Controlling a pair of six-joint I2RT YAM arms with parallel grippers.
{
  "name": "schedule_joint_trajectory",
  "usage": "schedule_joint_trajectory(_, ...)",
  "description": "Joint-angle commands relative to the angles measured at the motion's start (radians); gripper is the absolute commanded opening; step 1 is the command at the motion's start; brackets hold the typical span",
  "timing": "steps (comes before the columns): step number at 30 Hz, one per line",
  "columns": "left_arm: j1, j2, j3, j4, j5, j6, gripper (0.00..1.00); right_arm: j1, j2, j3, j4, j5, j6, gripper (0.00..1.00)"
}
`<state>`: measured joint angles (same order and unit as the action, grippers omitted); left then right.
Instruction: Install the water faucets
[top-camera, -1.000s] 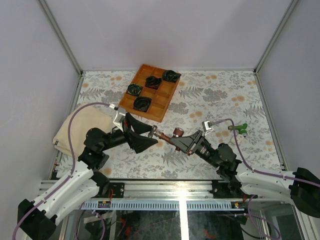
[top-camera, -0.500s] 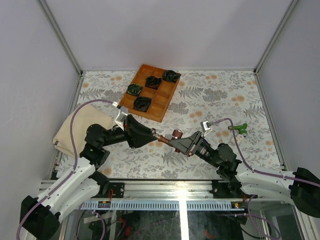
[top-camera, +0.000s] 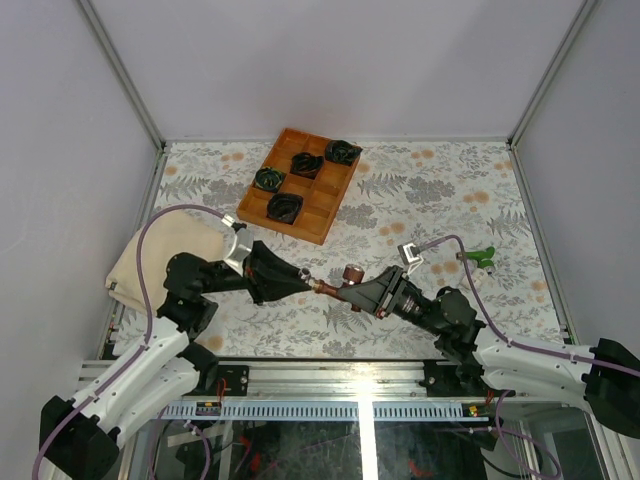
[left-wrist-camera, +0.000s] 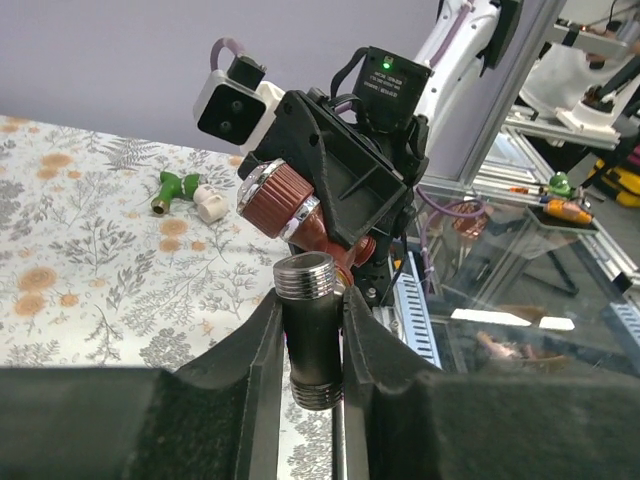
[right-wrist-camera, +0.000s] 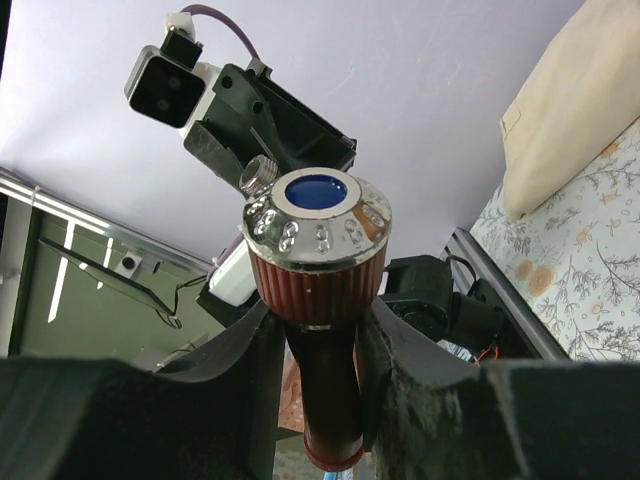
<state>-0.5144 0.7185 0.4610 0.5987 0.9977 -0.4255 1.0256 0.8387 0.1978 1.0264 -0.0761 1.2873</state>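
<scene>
The dark red-brown water faucet (top-camera: 341, 284) hangs above the table between both grippers. My left gripper (top-camera: 306, 281) is shut on its dark stem with silvery threaded ends (left-wrist-camera: 310, 345); the fingers (left-wrist-camera: 262, 345) press both sides. My right gripper (top-camera: 360, 291) is shut on the faucet body (right-wrist-camera: 330, 390), just under the ribbed red knob with a chrome cap (right-wrist-camera: 318, 240). In the left wrist view the knob (left-wrist-camera: 278, 196) sits against the right gripper (left-wrist-camera: 335, 215). The green water faucet (top-camera: 484, 257) lies on the table at the right, also visible as a green faucet (left-wrist-camera: 171, 190) from the left wrist.
A wooden tray (top-camera: 322, 203) at the back holds several black-and-green coiled bundles (top-camera: 284, 208). A cream cloth (top-camera: 158, 255) lies at the left edge. A small white piece (left-wrist-camera: 210, 203) rests beside the green faucet. Metal frame rails run along the near edge.
My left gripper went from wide open to shut on the faucet's threaded stem. The faucet and right gripper shifted slightly toward the near edge.
</scene>
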Motion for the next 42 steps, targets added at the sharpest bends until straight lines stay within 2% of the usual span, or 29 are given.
schedule_joint_trajectory(1,-0.003,-0.016,-0.002,0.091,0.170,0.214,0.00,-0.013,0.006,0.024,0.095,0.057,0.126,0.00)
schedule_joint_trajectory(7,-0.009,0.034,0.056,-0.018,0.222,0.326,0.00,-0.013,0.143,0.000,0.315,0.036,0.255,0.00)
schedule_joint_trajectory(11,-0.034,0.058,0.050,-0.014,0.225,0.401,0.00,-0.013,0.227,0.008,0.408,0.012,0.314,0.00)
schedule_joint_trajectory(16,-0.040,0.016,0.041,-0.075,0.273,0.554,0.00,-0.012,0.242,0.000,0.419,0.017,0.351,0.00)
schedule_joint_trajectory(22,-0.041,-0.017,0.109,-0.410,0.349,0.894,0.00,-0.012,0.208,-0.035,0.400,0.038,0.422,0.00)
schedule_joint_trajectory(27,-0.042,0.015,0.148,-0.456,0.359,0.931,0.00,-0.013,0.191,-0.034,0.378,0.035,0.426,0.00)
schedule_joint_trajectory(30,-0.048,0.013,0.155,-0.467,0.328,0.901,0.06,-0.013,0.171,-0.029,0.348,0.039,0.395,0.00)
schedule_joint_trajectory(31,-0.055,0.009,0.157,-0.467,0.315,0.892,0.13,-0.013,0.162,-0.025,0.326,0.039,0.385,0.00)
schedule_joint_trajectory(32,-0.063,0.004,0.158,-0.467,0.302,0.885,0.32,-0.012,0.151,-0.021,0.303,0.040,0.374,0.00)
schedule_joint_trajectory(33,-0.070,-0.001,0.161,-0.466,0.291,0.880,0.44,-0.013,0.138,-0.020,0.284,0.041,0.363,0.00)
schedule_joint_trajectory(36,-0.084,-0.016,0.167,-0.454,0.250,0.847,0.53,-0.013,0.107,-0.017,0.243,0.049,0.341,0.00)
schedule_joint_trajectory(37,-0.085,-0.018,0.167,-0.429,0.240,0.825,0.60,-0.013,0.097,-0.018,0.229,0.053,0.336,0.00)
schedule_joint_trajectory(41,-0.084,-0.020,0.154,-0.299,0.162,0.690,0.99,-0.013,0.060,-0.022,0.179,0.070,0.316,0.00)
schedule_joint_trajectory(42,-0.084,-0.021,0.148,-0.262,0.137,0.652,1.00,-0.012,0.050,-0.025,0.171,0.074,0.305,0.00)
